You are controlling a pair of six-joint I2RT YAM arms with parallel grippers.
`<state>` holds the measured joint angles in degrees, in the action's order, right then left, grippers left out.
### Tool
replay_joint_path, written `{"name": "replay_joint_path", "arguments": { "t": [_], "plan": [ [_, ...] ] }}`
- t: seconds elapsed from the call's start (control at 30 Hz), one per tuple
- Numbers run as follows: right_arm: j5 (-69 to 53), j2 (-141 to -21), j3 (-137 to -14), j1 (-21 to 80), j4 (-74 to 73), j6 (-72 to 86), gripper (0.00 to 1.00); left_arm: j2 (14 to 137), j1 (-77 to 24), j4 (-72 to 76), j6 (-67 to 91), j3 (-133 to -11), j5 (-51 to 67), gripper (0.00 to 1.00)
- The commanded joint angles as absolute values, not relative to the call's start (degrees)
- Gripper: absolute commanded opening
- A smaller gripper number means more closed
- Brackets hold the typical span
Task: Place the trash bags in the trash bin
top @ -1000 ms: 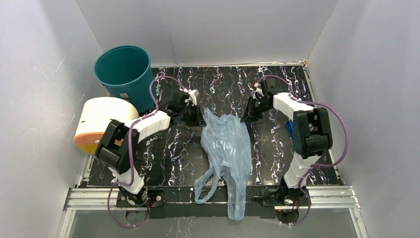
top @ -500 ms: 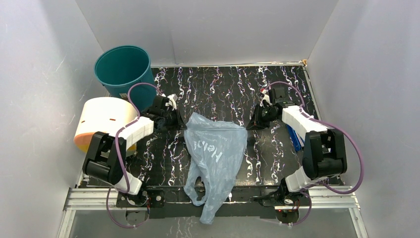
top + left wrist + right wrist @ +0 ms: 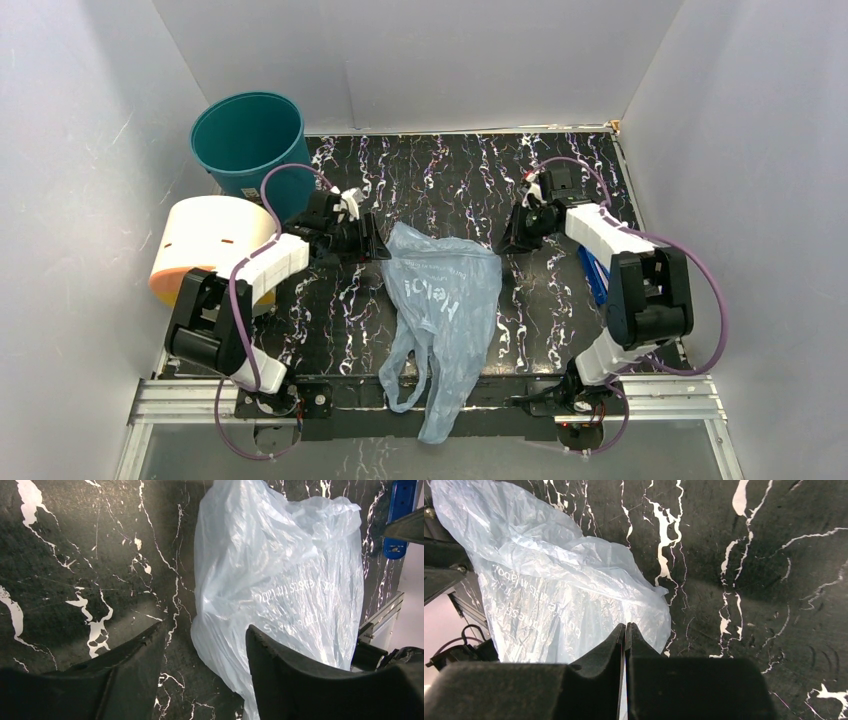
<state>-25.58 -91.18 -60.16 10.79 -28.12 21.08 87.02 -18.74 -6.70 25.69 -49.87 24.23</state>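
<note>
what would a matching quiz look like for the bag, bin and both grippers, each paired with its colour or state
Column 1
1. bag
2. bin
3. left gripper
4. right gripper

Column 2
a. open, holding nothing
b. shut on the bag's edge
c. teal, upright, far left
d. light blue with white lettering

Pairs: 1-d, 2-c, 3-a, 4-b

A robotics lab's test cell: plain white panel walls [image 3: 420, 60] box in a black, white-veined marble-look tabletop [image 3: 440, 170], with white-and-black robot arms [image 3: 270, 265] bolted to a silver aluminium rail [image 3: 170, 400] (purple cables [image 3: 705, 290] looping off them).
</note>
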Motion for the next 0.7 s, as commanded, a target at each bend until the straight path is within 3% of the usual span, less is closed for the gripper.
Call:
{"name": "replay_joint_path", "arguments": {
  "t": [0.0,0.03,0.17,0.23,0.47,0.67],
  "plan": [
    [-23.9,-94.8,-64.6,13.3,-22.0,16.4,0.68,82.8,-18.7,-8.7,24.4,-48.2,26.8,0.61],
    [-32.5,-95.7,-66.0,14.4,-24.9,21.1,0.8,81.7,-18.7,-7.8,24.8,-47.3,27.6,0.65],
    [-16.4,-95.7,-67.0,20.0,-21.7,17.0,0.83,77.8,-18.6,-6.2,24.3,-44.4,29.6,0.78],
    [-13.8,-93.9,-64.8,21.1,-16.3,14.9,0.84,77.1,-18.6,-6.8,23.0,-43.2,32.9,0.81],
    [-11.7,-92.9,-64.9,22.7,-8.2,7.7,0.84,74.5,-18.7,-0.3,29.1,-35.8,38.9,0.82],
    [-21.0,-97.9,-68.2,22.8,-7.8,5.1,0.82,71.5,-19.4,3.8,32.8,-30.0,38.4,0.81]
  ]
}}
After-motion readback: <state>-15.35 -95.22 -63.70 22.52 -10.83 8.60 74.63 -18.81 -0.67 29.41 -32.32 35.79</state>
